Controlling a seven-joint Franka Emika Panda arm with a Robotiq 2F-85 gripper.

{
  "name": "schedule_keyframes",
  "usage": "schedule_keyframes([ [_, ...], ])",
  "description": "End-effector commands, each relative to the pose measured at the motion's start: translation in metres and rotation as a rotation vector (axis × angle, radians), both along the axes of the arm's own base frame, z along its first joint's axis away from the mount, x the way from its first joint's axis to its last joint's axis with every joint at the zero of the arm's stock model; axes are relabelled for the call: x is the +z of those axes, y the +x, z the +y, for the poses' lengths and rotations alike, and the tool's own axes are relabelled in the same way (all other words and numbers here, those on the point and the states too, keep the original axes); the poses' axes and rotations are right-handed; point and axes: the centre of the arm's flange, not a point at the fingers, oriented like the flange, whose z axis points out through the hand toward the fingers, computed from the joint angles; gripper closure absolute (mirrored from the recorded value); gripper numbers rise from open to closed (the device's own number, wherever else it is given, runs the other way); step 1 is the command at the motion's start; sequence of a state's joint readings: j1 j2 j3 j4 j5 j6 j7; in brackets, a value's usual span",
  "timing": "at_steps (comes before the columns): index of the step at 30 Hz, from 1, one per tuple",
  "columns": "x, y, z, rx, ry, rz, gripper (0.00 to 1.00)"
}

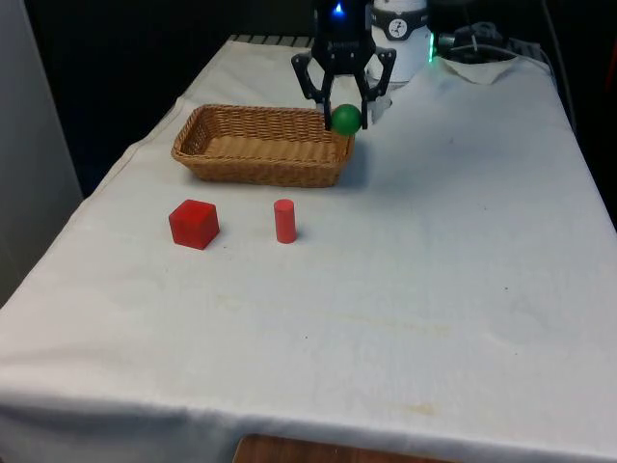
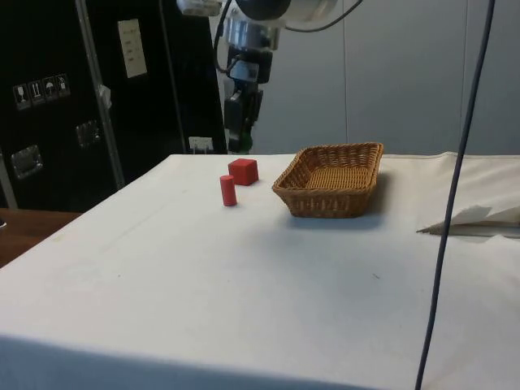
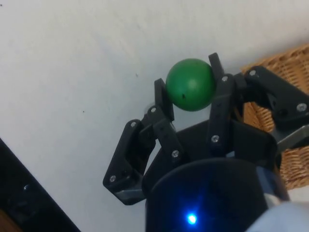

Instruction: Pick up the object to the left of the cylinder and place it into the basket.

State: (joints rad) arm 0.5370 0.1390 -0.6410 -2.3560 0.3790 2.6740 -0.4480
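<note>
Table (image 1: 463, 289), white cloth over it: your largest item; it carries everything listed below.

Basket (image 1: 262, 147), woven wicker, shallow and rectangular: you can use it as your landmark; it sits toward the far end of the table, on the front view's left.

Gripper (image 1: 344, 114), black, two fingers: you see it raised off the cloth at the basket's corner on the front view's right, its fingers pinching a green ball (image 1: 345, 119) between them; the wrist view shows the fingers (image 3: 163, 99) pressed against the ball's two sides, with wicker just beside them.

Red cube (image 1: 194, 224): nearer the camera than the basket, off its corner on the front view's left, resting on the cloth, apart from the gripper.

Red cylinder (image 1: 284, 221): upright, before the basket's near wall, beside the cube on the front view's right, the two not touching.
</note>
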Motion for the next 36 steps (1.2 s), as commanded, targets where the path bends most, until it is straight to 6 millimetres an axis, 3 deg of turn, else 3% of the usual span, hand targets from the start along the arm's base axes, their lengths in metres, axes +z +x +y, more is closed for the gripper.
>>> schedule_keyframes([
  [1, 0.000, -0.006, -0.003, 0.004, -0.011, -0.001, 1.00],
  [23, 0.003, -0.044, -0.011, 0.075, -0.005, 0.021, 1.00],
  [36, -0.007, -0.066, -0.032, 0.111, -0.031, 0.048, 1.00],
])
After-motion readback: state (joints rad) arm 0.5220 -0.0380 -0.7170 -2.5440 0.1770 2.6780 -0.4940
